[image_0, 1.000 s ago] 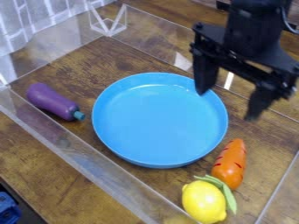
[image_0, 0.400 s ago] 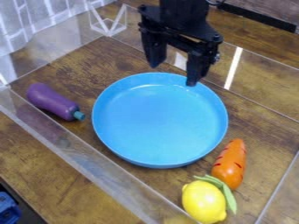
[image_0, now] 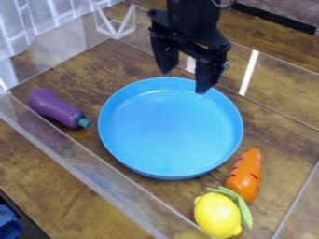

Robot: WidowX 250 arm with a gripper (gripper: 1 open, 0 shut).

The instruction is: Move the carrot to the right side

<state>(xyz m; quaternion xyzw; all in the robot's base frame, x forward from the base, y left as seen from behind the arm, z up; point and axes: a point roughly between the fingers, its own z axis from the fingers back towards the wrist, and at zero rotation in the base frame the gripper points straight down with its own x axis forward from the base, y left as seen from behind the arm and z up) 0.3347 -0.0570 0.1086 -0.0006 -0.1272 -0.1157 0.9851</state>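
Note:
The carrot (image_0: 245,175) is a small orange toy with dark grooves and a green end, lying on the wooden table just right of the blue plate (image_0: 171,126). My black gripper (image_0: 185,77) hangs open above the plate's far rim, fingers pointing down with nothing between them. It is well apart from the carrot, up and to the left of it in the view.
A yellow lemon (image_0: 218,214) with a green leaf lies just below the carrot. A purple eggplant (image_0: 58,107) rests left of the plate. Clear acrylic walls (image_0: 75,149) border the wooden table on the front, left and right.
My gripper has swung from the right side of the scene to the left, over the plate's far rim, staying open. The carrot, lemon and eggplant have not moved.

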